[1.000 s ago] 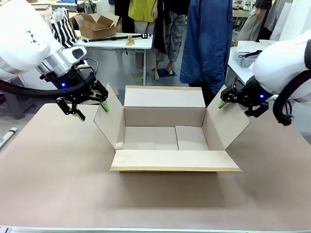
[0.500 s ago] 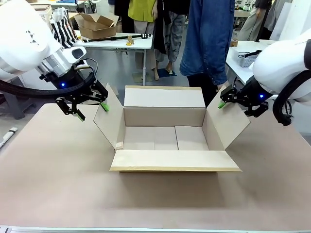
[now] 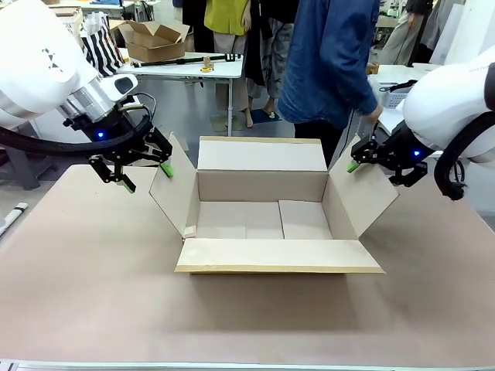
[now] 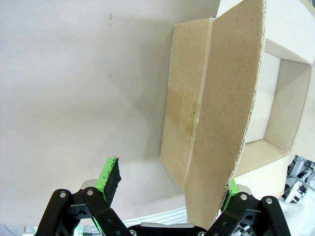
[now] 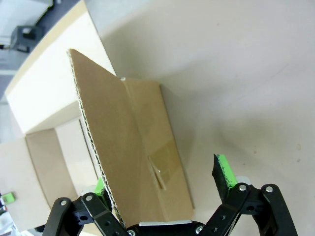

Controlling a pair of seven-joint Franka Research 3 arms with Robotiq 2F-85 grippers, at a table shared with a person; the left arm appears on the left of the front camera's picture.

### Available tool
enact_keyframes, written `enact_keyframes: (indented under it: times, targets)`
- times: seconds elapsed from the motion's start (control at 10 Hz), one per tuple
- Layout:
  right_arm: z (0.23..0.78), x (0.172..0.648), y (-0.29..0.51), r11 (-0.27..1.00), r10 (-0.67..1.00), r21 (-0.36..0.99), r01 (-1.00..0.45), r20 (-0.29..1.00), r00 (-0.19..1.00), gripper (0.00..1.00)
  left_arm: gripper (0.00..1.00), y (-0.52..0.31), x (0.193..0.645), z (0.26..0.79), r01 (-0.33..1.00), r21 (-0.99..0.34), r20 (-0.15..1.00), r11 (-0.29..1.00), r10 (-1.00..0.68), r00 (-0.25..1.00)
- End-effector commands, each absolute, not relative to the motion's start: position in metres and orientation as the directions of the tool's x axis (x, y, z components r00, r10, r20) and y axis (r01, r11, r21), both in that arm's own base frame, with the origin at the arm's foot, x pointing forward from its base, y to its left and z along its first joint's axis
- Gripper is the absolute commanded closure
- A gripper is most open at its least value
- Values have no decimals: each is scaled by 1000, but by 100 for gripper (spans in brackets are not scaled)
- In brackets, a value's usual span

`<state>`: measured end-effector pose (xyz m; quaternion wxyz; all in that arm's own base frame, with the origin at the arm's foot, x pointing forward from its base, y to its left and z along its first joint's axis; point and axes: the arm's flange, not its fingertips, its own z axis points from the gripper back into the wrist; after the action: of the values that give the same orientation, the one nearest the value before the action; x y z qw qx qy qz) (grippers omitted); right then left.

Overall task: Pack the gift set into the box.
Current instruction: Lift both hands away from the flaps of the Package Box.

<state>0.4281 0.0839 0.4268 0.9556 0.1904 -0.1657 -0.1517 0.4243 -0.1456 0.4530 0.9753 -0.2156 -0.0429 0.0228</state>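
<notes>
We find the box (image 3: pixel 263 185) standing open on the bench (image 3: pixel 93 278) between the two hands, its four flaps splayed and its floor bare, so we judge that packing has not begun. The left hand (image 3: pixel 147 176) is spread wide around the free edge of the left flap (image 3: pixel 174 197). In the left wrist view that edge lies against one finger, well apart from the opposite pad (image 4: pixel 109 177). The right hand (image 3: pixel 379 170) is likewise wide around the right flap (image 3: pixel 363 197), whose edge sits beside one finger and clear of the other pad (image 5: pixel 224 172). Neither flap is clamped, and we rate this the main hazard. A flap merely propped on a finger can slip off and swing back over the opening as goods are lowered in. Should either hand close with the board skewed between its fingers, the corrugated edge may crease or tear. Any outward pull by one hand alone may drag the light, unweighted box across the bench. We also note the person (image 3: pixel 329 62) leaning in just beyond the right hand, with an arm near it. A sideways move of that hand risks contact.
</notes>
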Motion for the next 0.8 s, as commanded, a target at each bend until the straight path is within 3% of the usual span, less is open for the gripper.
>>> enact_keyframes:
  times: [0.0, 0.7]
  targets:
    - [429, 428, 83, 884, -356, 407, 231, 265, 896, 0, 0, -144, 424, 454, -20, -409, 77, 912, 56, 995]
    - [429, 428, 83, 884, -356, 407, 231, 265, 896, 0, 0, -144, 424, 454, -20, -409, 77, 912, 56, 995]
